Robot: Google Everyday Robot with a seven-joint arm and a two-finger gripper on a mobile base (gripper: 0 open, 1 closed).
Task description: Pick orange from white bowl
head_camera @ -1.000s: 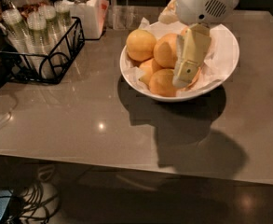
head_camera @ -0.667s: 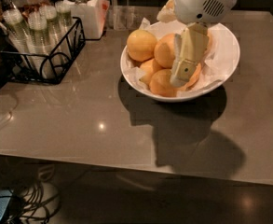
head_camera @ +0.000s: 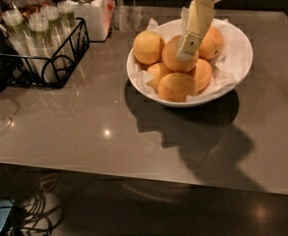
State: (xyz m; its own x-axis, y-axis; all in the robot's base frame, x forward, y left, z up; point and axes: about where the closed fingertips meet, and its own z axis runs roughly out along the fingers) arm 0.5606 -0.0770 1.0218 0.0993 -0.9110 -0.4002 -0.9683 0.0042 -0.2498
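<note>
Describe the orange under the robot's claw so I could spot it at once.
On the grey table, find the white bowl beside the wire rack of cups. The orange sits at the middle of its pile, under the cream gripper hanging down from above. Unlike the five around it, it rides highest and is the only one the gripper's tip crosses.

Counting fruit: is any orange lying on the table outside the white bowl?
No; all oranges sit inside the white bowl, end effector over them.

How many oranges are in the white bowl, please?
6 oranges in the white bowl: one left, one centre under the gripper, one front-left, one front, one right, one back right. More may hide beneath.
</note>
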